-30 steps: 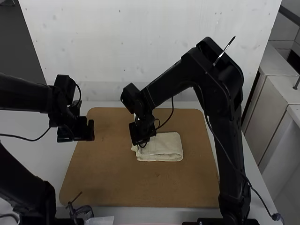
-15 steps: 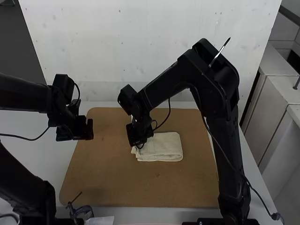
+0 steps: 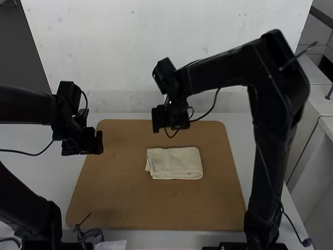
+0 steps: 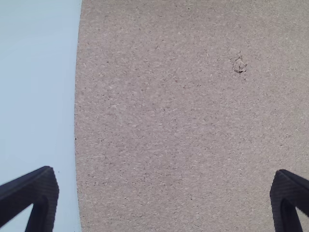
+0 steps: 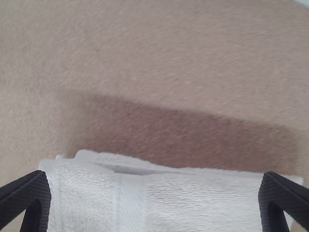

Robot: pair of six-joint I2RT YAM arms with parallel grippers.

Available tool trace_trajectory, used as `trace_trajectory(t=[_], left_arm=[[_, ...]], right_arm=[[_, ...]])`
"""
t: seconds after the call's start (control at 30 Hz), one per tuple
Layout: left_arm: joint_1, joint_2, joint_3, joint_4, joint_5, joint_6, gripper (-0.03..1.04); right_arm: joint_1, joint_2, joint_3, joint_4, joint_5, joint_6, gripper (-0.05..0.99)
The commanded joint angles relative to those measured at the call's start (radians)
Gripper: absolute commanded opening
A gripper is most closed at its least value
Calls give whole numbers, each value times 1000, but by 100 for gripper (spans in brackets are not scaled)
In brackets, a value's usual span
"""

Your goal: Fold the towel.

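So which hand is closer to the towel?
The right hand: it hangs above the towel's far edge. The left hand is off at the board's left side.

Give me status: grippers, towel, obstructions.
Left gripper open, over board's left edge. Right gripper open, raised beyond towel. Towel folded into a compact rectangle on board, ungripped. Nothing seen on top of it.

The cream towel [image 3: 174, 163] lies flat (neatly enough), folded in layers on the board [image 3: 125, 198].
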Motion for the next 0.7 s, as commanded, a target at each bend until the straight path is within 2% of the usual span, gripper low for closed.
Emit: trace_trajectory(t=[0.0, 0.23, 0.4, 0.67], left_arm=[[8, -42, -16, 0, 19, 13, 98], [11, -78, -30, -2, 19, 8, 98], [11, -163, -33, -25, 16, 1, 98], [0, -374, -31, -88, 9, -41, 98]], right_arm=[[-87, -124, -98, -2, 15, -45, 93], [-335, -348, -367, 96, 12, -158, 96], [-504, -552, -566, 185, -30, -252, 96], [-562, -1088, -804, 169, -38, -312, 96]])
